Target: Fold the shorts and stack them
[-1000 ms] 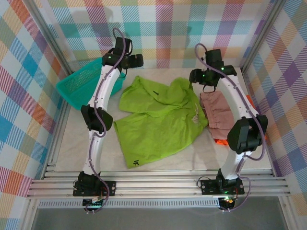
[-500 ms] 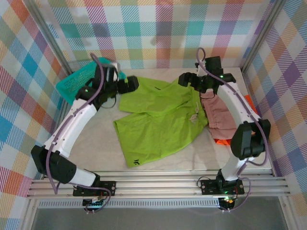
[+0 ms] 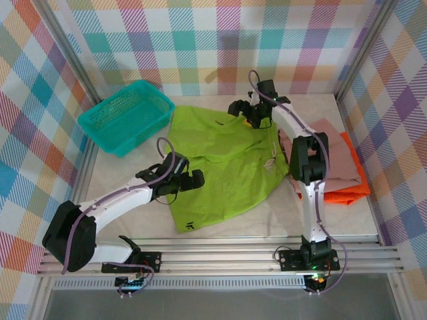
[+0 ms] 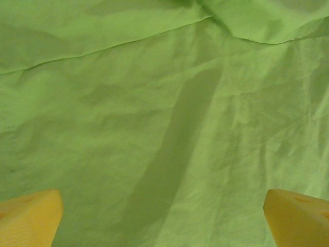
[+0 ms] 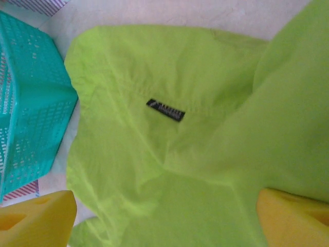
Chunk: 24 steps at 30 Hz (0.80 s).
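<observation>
The table (image 3: 117,170) is a pale, faintly marbled slab, closed on 3 sides by walls (image 3: 220,40) printed w/ a pastel check. Grooved metal rails (image 3: 220,257) run along the near edge. On the table are 3 shorts and 1 basket. The lime green shorts (image 3: 220,167) (image 4: 164,123) (image 5: 169,154) lie in the middle, spread mostly flat; the fabric is thin and a bit creased, w/ a small dark label (image 5: 165,109) sewn near the far edge. The dusty pink shorts (image 3: 340,160) lie at the right, on top of the bright orange shorts (image 3: 360,187), which show as a border. The teal basket (image 3: 127,115) (image 5: 25,98), rectangular plastic mesh, stands far left, just beside the green cloth. The left gripper (image 3: 192,180) (image 4: 164,221) hangs over the near-left part of the green shorts, its yellow fingertips (image 4: 28,218) wide apart w/ nothing btw. them. The right gripper (image 3: 239,110) (image 5: 164,216), at the far edge of the same shorts, is spread wide too and holds nothing.
</observation>
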Motion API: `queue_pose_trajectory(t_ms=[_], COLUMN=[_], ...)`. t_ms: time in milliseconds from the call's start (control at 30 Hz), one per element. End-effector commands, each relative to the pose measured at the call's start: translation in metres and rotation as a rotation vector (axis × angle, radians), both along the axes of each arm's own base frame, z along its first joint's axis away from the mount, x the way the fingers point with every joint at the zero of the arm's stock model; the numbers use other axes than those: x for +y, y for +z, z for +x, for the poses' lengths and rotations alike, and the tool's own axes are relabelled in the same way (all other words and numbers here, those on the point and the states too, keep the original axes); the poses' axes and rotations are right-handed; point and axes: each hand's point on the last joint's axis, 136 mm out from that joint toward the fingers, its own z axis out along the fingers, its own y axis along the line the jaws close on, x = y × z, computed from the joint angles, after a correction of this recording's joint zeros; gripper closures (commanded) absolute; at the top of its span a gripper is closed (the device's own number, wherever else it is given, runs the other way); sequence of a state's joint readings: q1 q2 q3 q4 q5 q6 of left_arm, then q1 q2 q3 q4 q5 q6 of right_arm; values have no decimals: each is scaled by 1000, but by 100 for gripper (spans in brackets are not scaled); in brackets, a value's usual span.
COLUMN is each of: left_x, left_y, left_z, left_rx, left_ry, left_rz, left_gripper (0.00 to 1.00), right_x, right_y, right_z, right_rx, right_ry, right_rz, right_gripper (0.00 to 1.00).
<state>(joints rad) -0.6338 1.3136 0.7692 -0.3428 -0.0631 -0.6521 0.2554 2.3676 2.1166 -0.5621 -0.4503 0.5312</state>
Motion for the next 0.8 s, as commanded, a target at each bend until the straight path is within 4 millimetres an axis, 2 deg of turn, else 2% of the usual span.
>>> queue_pose_trajectory(t_ms=[0,200,400,633,767], left_x=[-4,11,36,65,83], left_y=[-8,-47,-72,-79,-84], left_z=[1,-17,-33,-33,-23], left_rx=[-36,24,57,79,120], left_ry=[44,96,161,227,279], left_rz=[-18,40,108,186,139], left_gripper=[0,0,0,0,0], right_x=[5,-11,-25,-24,-14], right_y=[-2,-40,-61,-66,-50], right_z=[20,46,51,34,22], right_rx=[-3,26,88,202,209], right_ry=[-26,-103,-174,-225,-235], right_rz=[21,-14,-19,19,94], right_gripper=[10,10,9,8,8])
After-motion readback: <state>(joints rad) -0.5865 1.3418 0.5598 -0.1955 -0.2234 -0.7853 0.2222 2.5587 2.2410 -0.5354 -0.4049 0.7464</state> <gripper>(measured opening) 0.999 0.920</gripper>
